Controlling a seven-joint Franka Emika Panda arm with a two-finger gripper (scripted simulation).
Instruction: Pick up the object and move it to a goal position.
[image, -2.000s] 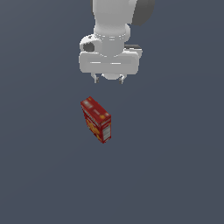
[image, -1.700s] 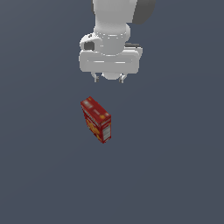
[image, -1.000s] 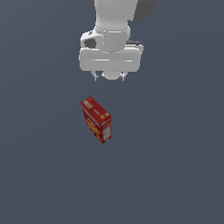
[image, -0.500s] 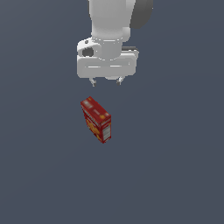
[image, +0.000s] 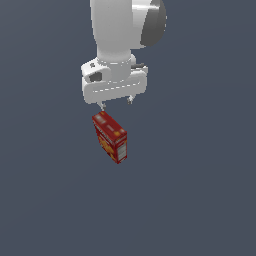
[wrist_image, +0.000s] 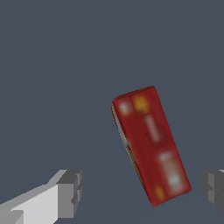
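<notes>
Now, arm: white, hanging over the plain grey floor (image: 200, 200), no edges in sight.
Gripper (image: 116, 102): jaws spread, empty, just above the carton.
Carton (image: 110, 137): red, standing on the floor, untouched.
Advice: centre over its narrow top, then descend straight.

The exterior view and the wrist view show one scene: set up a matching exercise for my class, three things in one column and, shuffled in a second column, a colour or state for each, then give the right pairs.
Column one:
1. carton
2. gripper
3. floor

Column two:
A. plain dark blue-grey, with nothing printed on it
B. red, with an orange-yellow picture on its face
C. white body, open, holding nothing

Right pairs: 1-B, 2-C, 3-A.

In the wrist view the carton lies between the two grey fingertips, apart from both.
</notes>
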